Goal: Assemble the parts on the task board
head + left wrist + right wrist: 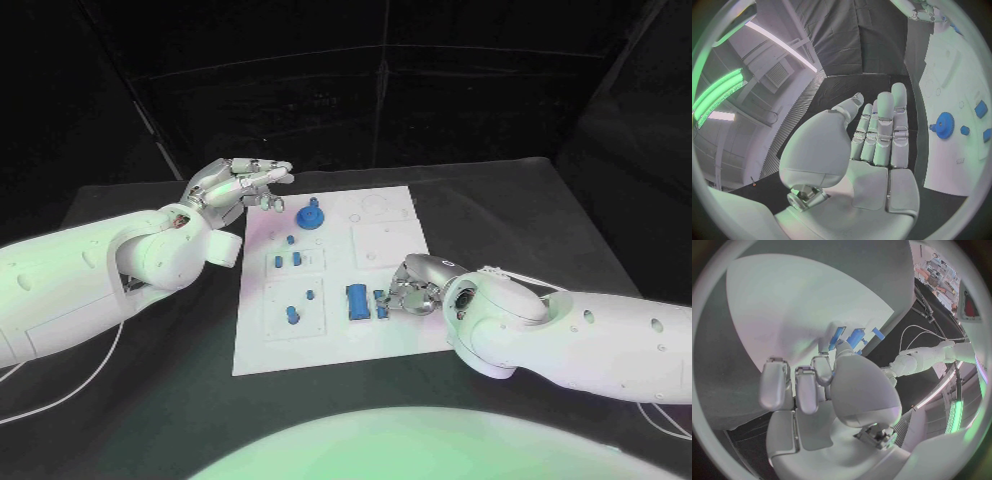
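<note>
The white task board [392,235] lies in the middle of the black table. A blue gear [310,215] stands near its far left corner, also seen as the blue gear [944,125]. My left hand [238,185] hovers by that corner with fingers [879,130] stretched out flat, holding nothing. My right hand [411,285] bends down over the board's near right part. Its fingertips [826,347] hover over a small blue part [382,303] right beside a long blue block [356,302]. The thumb hides part of the board in the right wrist view.
Several small blue pieces [289,258] stand in the board's left column, with another piece [293,318] nearer the front. Black table [577,220] surrounds the board on all sides. My right forearm [577,335] lies across the front right corner area.
</note>
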Action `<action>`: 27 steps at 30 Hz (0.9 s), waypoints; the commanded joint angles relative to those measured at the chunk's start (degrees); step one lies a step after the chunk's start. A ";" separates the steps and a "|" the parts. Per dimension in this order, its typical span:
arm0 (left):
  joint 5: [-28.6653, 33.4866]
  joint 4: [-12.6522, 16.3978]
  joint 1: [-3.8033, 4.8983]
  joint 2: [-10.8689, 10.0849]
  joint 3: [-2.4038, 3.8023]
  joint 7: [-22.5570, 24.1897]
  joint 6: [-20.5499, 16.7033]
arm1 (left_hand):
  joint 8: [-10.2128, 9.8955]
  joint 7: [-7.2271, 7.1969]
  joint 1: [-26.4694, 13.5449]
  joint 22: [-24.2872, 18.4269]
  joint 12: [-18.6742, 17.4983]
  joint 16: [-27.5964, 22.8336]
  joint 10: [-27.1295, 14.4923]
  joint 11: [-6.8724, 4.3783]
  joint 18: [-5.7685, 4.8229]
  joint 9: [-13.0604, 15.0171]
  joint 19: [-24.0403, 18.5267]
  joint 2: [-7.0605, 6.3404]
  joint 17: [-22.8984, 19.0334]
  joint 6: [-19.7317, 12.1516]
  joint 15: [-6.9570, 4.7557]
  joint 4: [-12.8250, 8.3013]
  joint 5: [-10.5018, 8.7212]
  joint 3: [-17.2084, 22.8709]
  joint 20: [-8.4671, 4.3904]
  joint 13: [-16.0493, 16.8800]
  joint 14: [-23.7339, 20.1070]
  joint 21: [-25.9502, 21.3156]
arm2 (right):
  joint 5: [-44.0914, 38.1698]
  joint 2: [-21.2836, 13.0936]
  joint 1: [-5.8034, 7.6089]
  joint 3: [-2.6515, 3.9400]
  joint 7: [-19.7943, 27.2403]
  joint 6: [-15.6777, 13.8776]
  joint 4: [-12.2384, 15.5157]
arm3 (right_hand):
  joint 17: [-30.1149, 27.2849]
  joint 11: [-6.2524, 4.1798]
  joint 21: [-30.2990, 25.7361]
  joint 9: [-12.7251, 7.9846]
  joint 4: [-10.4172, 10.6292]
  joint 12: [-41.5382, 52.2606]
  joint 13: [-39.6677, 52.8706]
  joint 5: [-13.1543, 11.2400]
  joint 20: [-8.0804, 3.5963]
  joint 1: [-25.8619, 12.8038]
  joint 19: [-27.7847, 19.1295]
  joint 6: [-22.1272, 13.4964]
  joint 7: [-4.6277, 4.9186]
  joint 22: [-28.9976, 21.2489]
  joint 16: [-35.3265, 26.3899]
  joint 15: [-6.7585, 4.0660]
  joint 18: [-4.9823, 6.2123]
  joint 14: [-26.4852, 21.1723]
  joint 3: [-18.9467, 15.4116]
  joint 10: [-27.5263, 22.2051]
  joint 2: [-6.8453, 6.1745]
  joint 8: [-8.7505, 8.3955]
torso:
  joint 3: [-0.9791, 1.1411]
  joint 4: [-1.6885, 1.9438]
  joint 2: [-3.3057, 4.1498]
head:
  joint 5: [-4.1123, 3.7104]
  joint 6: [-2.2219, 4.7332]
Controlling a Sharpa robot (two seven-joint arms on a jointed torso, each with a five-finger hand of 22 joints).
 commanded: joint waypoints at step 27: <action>0.13 -2.33 -0.07 1.25 -0.05 1.79 0.21 | 0.97 0.12 -1.55 -3.38 2.24 -4.97 -1.67 0.50 0.70 0.01 -5.05 -0.70 -2.86 -1.24 0.83 1.01 0.01 -4.08 1.23 0.23 -6.42 -5.24 | 37.40 -3.62 3.30 0.17 46.03 -10.17 -7.36 | 15.07 3.72 -16.85 -1.53 -2.51 -27.57 -22.06 -3.51 3.05 4.09 -11.32 -7.19 4.20 -24.40 5.59 3.00 2.92 6.17 -2.41 -14.43 0.10 -6.02 | -0.16 0.24 -1.53 | -0.24 1.76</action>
